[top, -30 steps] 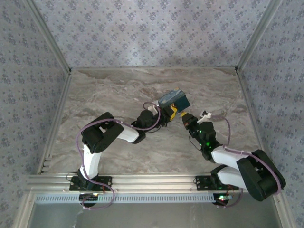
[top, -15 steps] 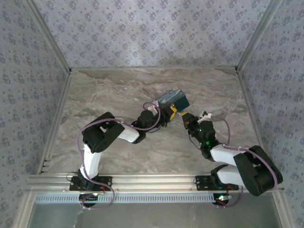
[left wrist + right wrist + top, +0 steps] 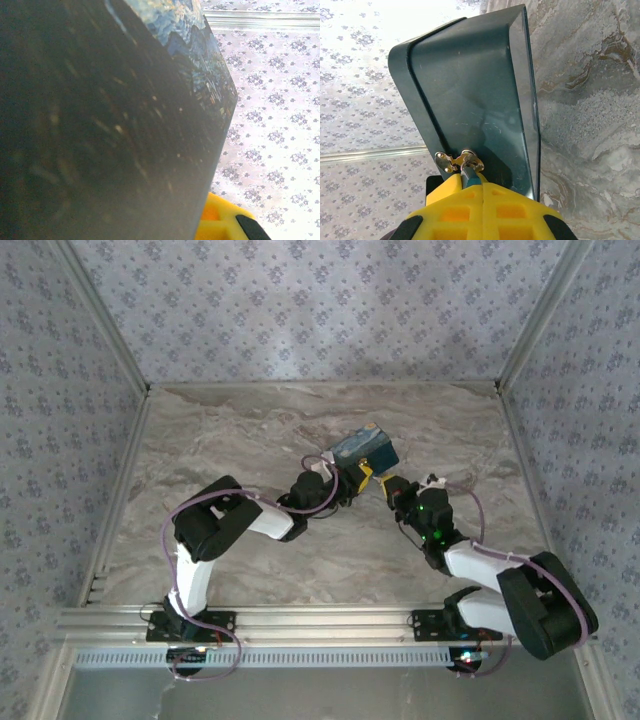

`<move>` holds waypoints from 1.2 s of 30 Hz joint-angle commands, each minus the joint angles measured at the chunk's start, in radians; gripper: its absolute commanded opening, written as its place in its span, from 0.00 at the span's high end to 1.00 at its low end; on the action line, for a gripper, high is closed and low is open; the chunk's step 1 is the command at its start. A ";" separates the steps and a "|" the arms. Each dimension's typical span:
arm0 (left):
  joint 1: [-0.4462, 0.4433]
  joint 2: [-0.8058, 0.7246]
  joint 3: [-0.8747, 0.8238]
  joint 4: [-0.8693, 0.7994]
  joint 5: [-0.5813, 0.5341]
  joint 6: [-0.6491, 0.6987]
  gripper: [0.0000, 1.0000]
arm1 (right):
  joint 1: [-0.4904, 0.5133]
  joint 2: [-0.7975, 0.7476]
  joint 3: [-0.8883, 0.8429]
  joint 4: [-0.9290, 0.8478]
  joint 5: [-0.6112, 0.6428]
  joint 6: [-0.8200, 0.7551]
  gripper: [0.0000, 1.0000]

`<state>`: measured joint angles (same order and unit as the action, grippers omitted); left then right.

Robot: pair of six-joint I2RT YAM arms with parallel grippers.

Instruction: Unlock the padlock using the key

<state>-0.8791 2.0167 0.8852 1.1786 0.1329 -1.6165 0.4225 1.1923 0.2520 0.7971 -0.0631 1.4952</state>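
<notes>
The blue starry-night tin (image 3: 362, 448) sits tilted above the marble table between both arms. My left gripper (image 3: 343, 480) is shut on the tin's near end; its wrist view is mostly the tin's dark side (image 3: 110, 130), with one yellow finger (image 3: 220, 222) below it. My right gripper (image 3: 481, 186) meets the tin from the right (image 3: 384, 484). Its yellow fingers are shut on the key (image 3: 470, 176), a grey-teal shaft. The key's tip touches the padlock (image 3: 468, 156) on the brass hasp (image 3: 451, 161) on the tin's front.
A small white bracket sits on the right wrist. Patterned walls (image 3: 300, 310) and metal rails (image 3: 120, 490) enclose the marble table (image 3: 230, 430). Open marble lies left of and behind the tin.
The right arm's elbow has shifted slightly while its gripper stays at the tin's front. The tin has hardly moved. The left arm has barely moved.
</notes>
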 commanded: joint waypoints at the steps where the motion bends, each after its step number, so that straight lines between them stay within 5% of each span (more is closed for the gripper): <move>1: -0.041 -0.026 0.020 0.051 0.107 0.030 1.00 | 0.004 -0.027 0.059 -0.118 -0.026 -0.031 1.00; 7: -0.043 -0.030 0.027 0.024 0.123 0.041 1.00 | -0.008 0.006 0.047 -0.076 -0.057 0.027 1.00; 11: -0.046 -0.033 0.024 0.028 0.123 0.040 1.00 | 0.004 -0.035 0.118 -0.229 -0.041 -0.116 1.00; 23: -0.046 -0.034 0.034 0.037 0.133 0.031 1.00 | 0.030 0.025 0.105 -0.051 -0.036 -0.334 1.00; 36: -0.060 -0.043 0.047 -0.015 0.164 0.056 1.00 | 0.028 0.098 0.176 -0.041 -0.094 -0.253 1.00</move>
<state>-0.8753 2.0163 0.8993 1.1248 0.1158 -1.5822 0.4305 1.2743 0.3523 0.7139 -0.0830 1.2442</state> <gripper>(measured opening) 0.087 0.061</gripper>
